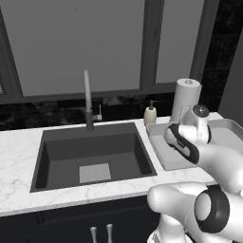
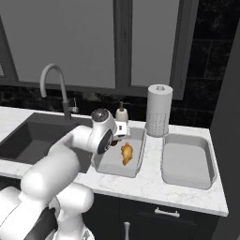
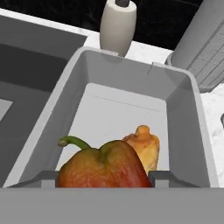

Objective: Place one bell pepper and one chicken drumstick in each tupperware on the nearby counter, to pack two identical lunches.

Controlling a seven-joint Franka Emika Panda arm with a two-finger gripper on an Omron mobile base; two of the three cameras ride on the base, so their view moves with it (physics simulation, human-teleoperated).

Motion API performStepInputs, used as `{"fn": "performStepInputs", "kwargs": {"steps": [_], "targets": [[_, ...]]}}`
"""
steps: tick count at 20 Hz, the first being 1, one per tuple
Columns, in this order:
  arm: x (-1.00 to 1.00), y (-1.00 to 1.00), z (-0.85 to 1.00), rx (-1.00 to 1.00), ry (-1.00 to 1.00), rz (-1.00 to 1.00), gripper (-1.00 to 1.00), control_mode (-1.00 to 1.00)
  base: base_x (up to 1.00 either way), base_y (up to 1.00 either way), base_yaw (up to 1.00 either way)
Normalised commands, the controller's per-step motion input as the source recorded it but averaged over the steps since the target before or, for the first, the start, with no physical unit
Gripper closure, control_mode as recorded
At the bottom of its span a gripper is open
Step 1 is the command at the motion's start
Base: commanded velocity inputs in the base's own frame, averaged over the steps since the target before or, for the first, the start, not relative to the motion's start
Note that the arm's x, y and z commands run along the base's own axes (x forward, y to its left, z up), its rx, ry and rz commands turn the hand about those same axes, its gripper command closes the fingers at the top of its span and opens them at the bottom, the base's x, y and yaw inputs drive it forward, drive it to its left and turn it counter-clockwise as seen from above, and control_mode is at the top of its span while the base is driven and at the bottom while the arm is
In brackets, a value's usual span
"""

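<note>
- Clearly, the end effector (image 3: 103, 177) is clamped on a bell pepper (image 3: 103, 168), stem pointing up-left.
- Just beyond it, a chicken drumstick (image 3: 143, 148) lies lengthwise in the tupperware (image 3: 183, 122).
- The arm reaches forward, hand angled down.

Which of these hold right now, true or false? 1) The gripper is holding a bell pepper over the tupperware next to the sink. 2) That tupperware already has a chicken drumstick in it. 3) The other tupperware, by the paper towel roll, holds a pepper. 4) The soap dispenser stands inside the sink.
1) True. The gripper has the bell pepper between its fingertips, above the tupperware next to the sink.
2) True. A chicken drumstick lies on its floor.
3) False. The second tupperware, beside the paper towel roll, has nothing in it.
4) False. The soap dispenser stands on the counter behind the first tupperware, outside the sink.
</note>
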Motion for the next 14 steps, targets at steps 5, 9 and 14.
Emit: {"fn": "performStepInputs", "kwargs": {"steps": [5, 9, 14], "targets": [[0.26, 0.00, -0.56, 0.00, 0.03, 0.03, 1.00, -1.00, 0.00, 0.00, 0.00], [0.19, 0.00, -0.49, 0.00, 0.00, 0.02, 1.00, -1.00, 0.00, 0.00, 0.00], [0.23, 0.02, -0.16, 0.00, 0.00, 0.03, -1.00, -1.00, 0.00, 0.00, 0.00]]}}
